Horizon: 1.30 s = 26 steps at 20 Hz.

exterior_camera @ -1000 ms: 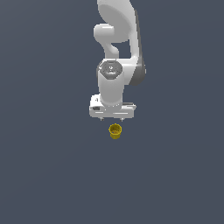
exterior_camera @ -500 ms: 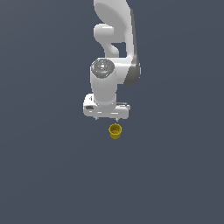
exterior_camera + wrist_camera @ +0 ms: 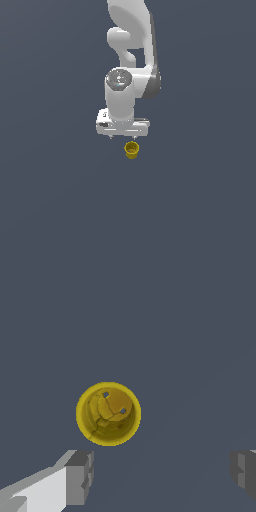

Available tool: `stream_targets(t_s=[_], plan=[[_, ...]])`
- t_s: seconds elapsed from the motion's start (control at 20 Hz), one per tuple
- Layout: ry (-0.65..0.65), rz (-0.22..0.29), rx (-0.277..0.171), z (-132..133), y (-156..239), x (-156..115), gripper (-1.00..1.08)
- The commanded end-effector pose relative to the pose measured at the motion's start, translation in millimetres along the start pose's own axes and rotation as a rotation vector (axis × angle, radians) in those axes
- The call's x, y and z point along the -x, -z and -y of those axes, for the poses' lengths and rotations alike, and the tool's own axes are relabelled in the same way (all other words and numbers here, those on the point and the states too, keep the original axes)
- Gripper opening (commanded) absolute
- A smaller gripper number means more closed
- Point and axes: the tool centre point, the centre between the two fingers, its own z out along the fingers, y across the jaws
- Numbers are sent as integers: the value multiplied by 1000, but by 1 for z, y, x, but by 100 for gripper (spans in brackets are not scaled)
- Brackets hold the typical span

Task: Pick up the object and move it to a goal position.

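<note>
The object is a small yellow cup [image 3: 131, 150] with a hollow top, standing upright on the dark grey floor. In the exterior view my white gripper [image 3: 122, 137] hangs just above it and slightly toward the exterior view's left. In the wrist view I look down into the cup [image 3: 108, 414]. My gripper [image 3: 160, 476] is open and empty there. One grey fingertip [image 3: 80, 476] shows close beside the cup, the other [image 3: 244, 472] far off at the frame edge. The cup lies outside the gap between them, not touched.
The flat dark grey floor [image 3: 55, 200] runs all around. The white arm [image 3: 132, 45] rises behind the gripper. No goal marker shows in either view.
The arm has stayed at about the same height and shifted slightly toward the exterior view's left, so the gripper stands a little less centred over the cup. The cup has not moved.
</note>
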Motion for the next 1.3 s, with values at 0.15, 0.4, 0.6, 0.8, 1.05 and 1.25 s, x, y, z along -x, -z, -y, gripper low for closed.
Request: stream_targets(t_s=[0.15,0.4,0.6,0.8,1.05,1.25], plan=[[89,-19,5,16,-17,-6,100],[184,-41,7,33,-35,-11,100],[220,-50,6,40,-41,-12,100],[218,-48,6,40,-42,-12,100],[220,-49,6,40,-55,-12,100],[222,-50,6,41,-77,-13,100]])
